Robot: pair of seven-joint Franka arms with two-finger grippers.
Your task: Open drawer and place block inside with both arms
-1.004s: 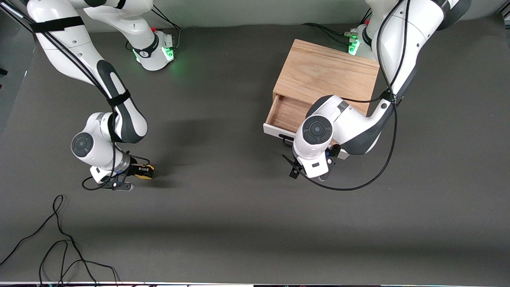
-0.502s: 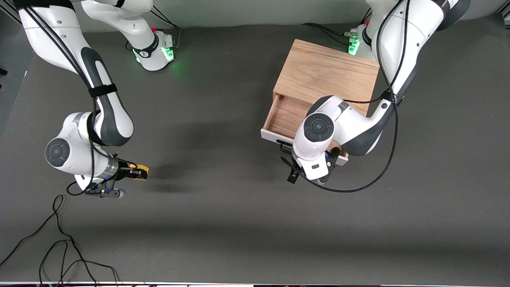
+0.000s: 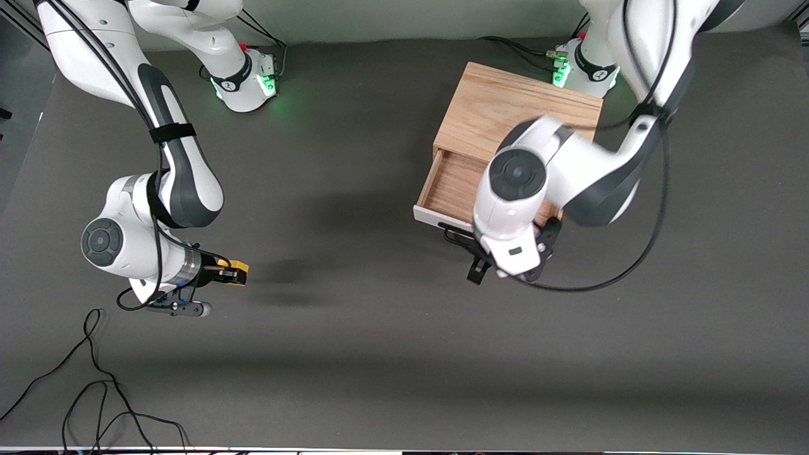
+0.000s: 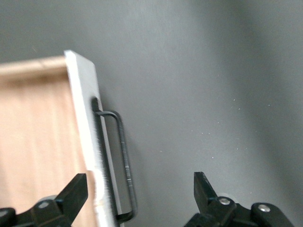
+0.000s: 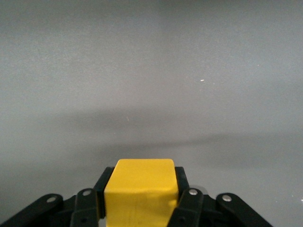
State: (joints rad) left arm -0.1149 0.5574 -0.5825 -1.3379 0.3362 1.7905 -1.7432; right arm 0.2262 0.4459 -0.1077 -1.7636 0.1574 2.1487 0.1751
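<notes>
The drawer stands pulled out of the light oak box, its wood inside showing. Its white front and black wire handle show in the left wrist view. My left gripper is open in the air over the drawer's front; in the left wrist view it has the front panel and handle between its spread fingers, touching neither. My right gripper is shut on the yellow block above the dark table toward the right arm's end. The block fills the jaws in the right wrist view.
Loose black cables lie on the dark mat near the front camera at the right arm's end. The green-lit bases stand along the edge farthest from the front camera, the left arm's base beside the box.
The drawer slid out a little more, then the left gripper rose, open, away from the handle. The right gripper lifted the block off the table and shifted slightly toward the drawer.
</notes>
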